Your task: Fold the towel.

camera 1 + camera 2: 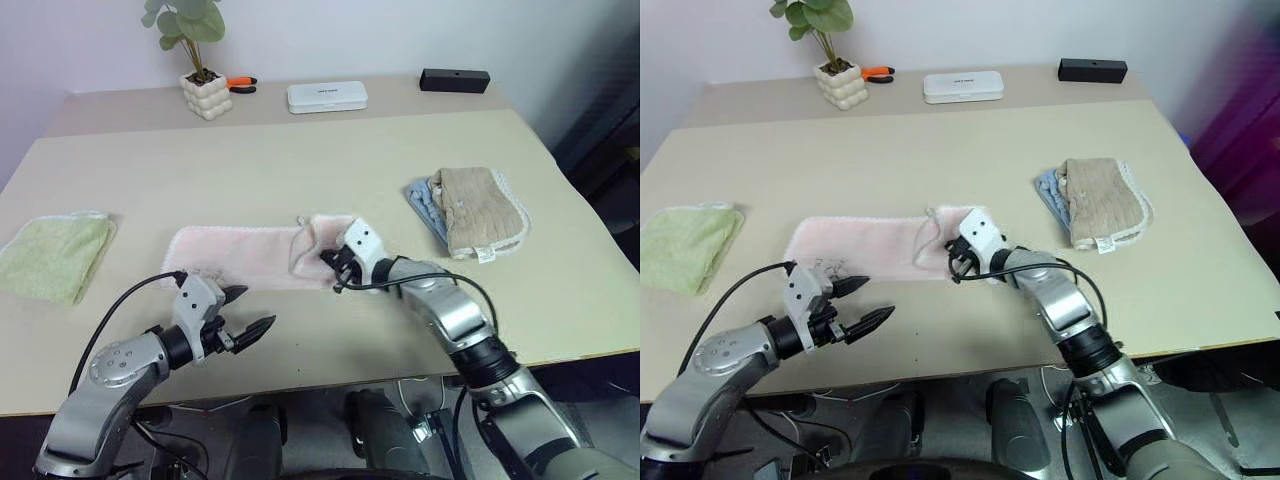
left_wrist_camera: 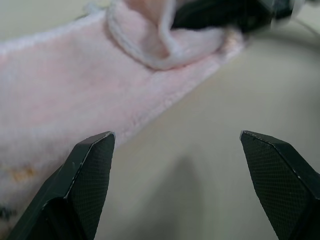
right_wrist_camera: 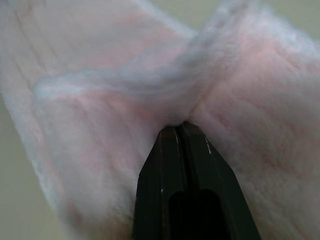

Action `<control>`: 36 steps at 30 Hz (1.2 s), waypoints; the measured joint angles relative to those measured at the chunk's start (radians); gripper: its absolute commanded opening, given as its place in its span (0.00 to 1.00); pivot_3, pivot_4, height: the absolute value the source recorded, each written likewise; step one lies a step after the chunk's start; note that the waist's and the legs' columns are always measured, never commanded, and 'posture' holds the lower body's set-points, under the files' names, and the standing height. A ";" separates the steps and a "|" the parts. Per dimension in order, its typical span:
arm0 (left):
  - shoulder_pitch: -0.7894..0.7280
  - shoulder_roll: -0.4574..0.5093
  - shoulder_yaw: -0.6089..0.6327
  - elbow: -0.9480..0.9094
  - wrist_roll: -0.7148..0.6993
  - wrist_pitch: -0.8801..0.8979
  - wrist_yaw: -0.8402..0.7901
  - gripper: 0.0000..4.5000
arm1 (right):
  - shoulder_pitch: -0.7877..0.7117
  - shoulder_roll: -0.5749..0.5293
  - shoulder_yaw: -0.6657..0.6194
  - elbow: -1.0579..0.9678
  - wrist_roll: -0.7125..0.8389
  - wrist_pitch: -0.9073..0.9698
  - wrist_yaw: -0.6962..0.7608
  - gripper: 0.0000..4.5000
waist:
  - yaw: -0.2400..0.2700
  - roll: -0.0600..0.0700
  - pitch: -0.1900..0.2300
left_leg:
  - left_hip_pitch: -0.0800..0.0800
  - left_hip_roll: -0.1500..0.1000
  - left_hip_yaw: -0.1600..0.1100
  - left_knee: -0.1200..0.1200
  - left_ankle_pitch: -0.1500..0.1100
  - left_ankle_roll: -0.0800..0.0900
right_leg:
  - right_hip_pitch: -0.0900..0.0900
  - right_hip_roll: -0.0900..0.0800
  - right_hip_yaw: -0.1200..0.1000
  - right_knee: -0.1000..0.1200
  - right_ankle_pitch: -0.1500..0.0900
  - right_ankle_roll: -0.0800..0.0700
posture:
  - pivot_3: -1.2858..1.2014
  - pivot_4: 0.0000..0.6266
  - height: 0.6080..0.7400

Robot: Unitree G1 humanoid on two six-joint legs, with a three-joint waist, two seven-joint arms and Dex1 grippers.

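pink towel (image 1: pixel 245 255) laid flat mid-table, right gripper (image 3: pixel 181 131) pinched tight on its bunched 3 o'clock end, that pinch seen up close from the right wrist, left gripper (image 1: pixel 245 320) spread apart at 6 o'clock, nothing held

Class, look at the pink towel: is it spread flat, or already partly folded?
Partly folded: the pink towel lies as a long strip, and its right end is bunched where the right gripper pinches it.

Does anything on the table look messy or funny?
Yes. The pink towel lies flat in a long strip, but its right end is bunched and puckered where the right pincer is shut on it. The left pincer is open near the towel's left end. The green towel and the beige and blue stack look tidy.
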 measured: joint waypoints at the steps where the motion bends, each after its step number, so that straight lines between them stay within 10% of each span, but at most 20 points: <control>1: 0.021 -0.012 0.018 -0.006 -0.001 -0.003 0.011 0.91 | 0.003 0.000 -0.001 0.001 -0.008 -0.007 0.005 0.01 | -0.001 -0.001 0.000 | 0.000 0.000 0.000 0.000 0.000 0.000 | 0.000 0.000 0.000 0.000 0.000 0.000 | 0.52 0.24 0.98; 4: 0.083 -0.046 0.055 -0.024 0.009 -0.009 0.061 0.91 | 0.022 -0.012 -0.014 -0.027 -0.016 -0.016 0.013 0.01 | 0.000 0.000 0.000 | 0.000 0.000 0.000 0.000 0.000 0.000 | 0.000 0.000 0.000 0.000 0.000 0.000 | 0.52 0.24 0.98; 13: 0.111 -0.257 0.232 -0.060 -0.179 0.166 0.317 1.00 | -0.068 -0.155 -0.101 -0.240 0.022 -0.034 0.186 0.97 | 0.002 0.000 0.001 | 0.000 0.000 -0.001 0.001 0.000 0.000 | 0.001 -0.001 -0.001 0.000 0.001 0.003 | 0.52 0.24 0.98; 31: -0.232 -0.476 0.485 0.097 -0.791 0.394 1.033 1.00 | -0.030 -0.161 -0.023 -0.354 -0.016 -0.105 0.288 0.99 | 0.005 0.001 -0.002 | 0.004 -0.001 -0.004 0.002 0.000 -0.001 | 0.005 0.000 -0.002 0.002 0.001 0.001 | 0.52 0.24 0.98; 36: -0.276 -0.458 0.486 0.158 -0.797 0.353 1.083 0.58 | -0.002 -0.161 -0.014 -0.384 -0.031 -0.105 0.278 1.00 | 0.003 0.001 -0.002 | 0.004 -0.001 -0.004 0.001 0.001 -0.001 | 0.005 0.000 -0.002 0.002 0.001 0.000 | 0.52 0.24 0.98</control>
